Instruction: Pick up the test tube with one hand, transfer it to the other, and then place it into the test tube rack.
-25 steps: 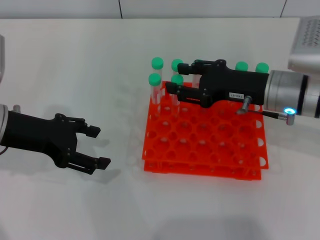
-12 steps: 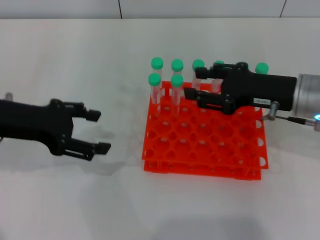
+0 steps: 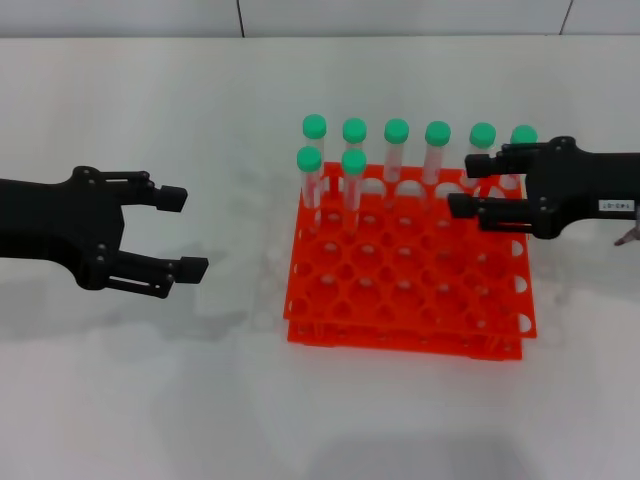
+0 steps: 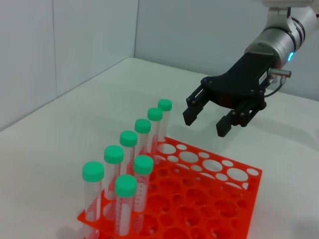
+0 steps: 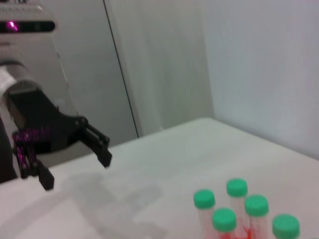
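Several test tubes with green caps stand upright in the orange-red test tube rack (image 3: pixel 400 338): a back row (image 3: pixel 396 131) and two in the second row (image 3: pixel 353 160). They look alike, and neither gripper holds one. My right gripper (image 3: pixel 460 186), with the white label, hovers open and empty over the rack's back right corner, beside the last two back-row tubes. My left gripper (image 3: pixel 192 232) is open and empty above the table, well left of the rack. The left wrist view shows the right gripper (image 4: pixel 205 124) open beyond the tubes (image 4: pixel 128 139) and the rack (image 4: pixel 209 189).
The white table (image 3: pixel 200 400) spreads around the rack, with a wall at its far edge. Most of the rack's front holes hold nothing. In the right wrist view the left gripper (image 5: pixel 77 172) hangs far off beyond some green caps (image 5: pixel 224 219).
My right gripper has drawn back to the right, from over the middle back-row tubes to the rack's right edge, uncovering the back row. The left gripper has shifted slightly away from the rack. Both stayed open.
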